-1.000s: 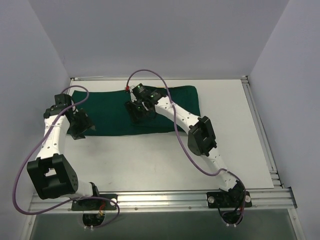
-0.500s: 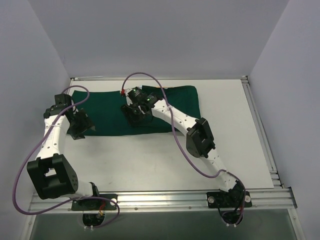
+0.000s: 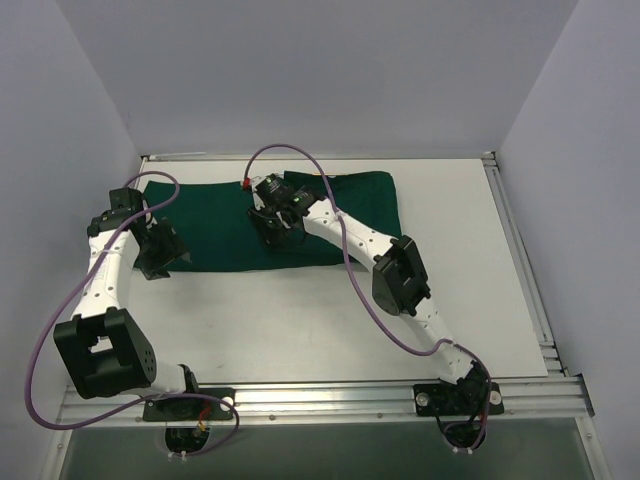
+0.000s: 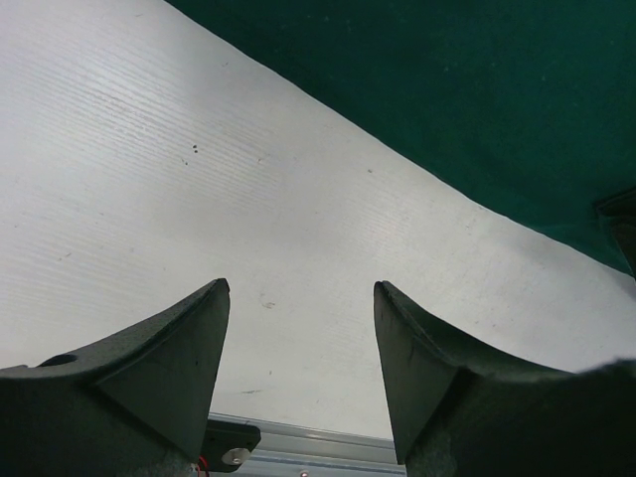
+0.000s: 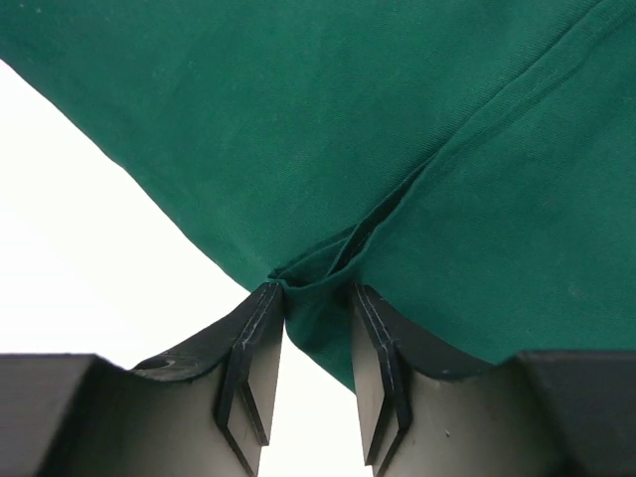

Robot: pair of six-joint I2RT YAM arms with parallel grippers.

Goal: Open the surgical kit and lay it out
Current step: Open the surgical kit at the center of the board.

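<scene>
The dark green drape (image 3: 215, 220) of the surgical kit lies spread at the back of the white table. The mesh tray and the steel instruments are hidden from view. My right gripper (image 3: 272, 232) is over the drape's middle front, its jaws partly open and closing around a raised fold of the drape's edge (image 5: 316, 298); the cloth (image 5: 298, 119) fills that view. My left gripper (image 3: 160, 262) is open and empty, just above the bare table by the drape's front left corner (image 4: 301, 298). The drape (image 4: 477, 99) crosses the top right of the left wrist view.
The white table (image 3: 300, 310) ends in a metal rail (image 3: 330, 395) at the near edge, with rails at the back and right too. Grey walls close in on three sides. Purple cables loop off both arms.
My right gripper has moved a little to the left over the drape. My left arm has not moved.
</scene>
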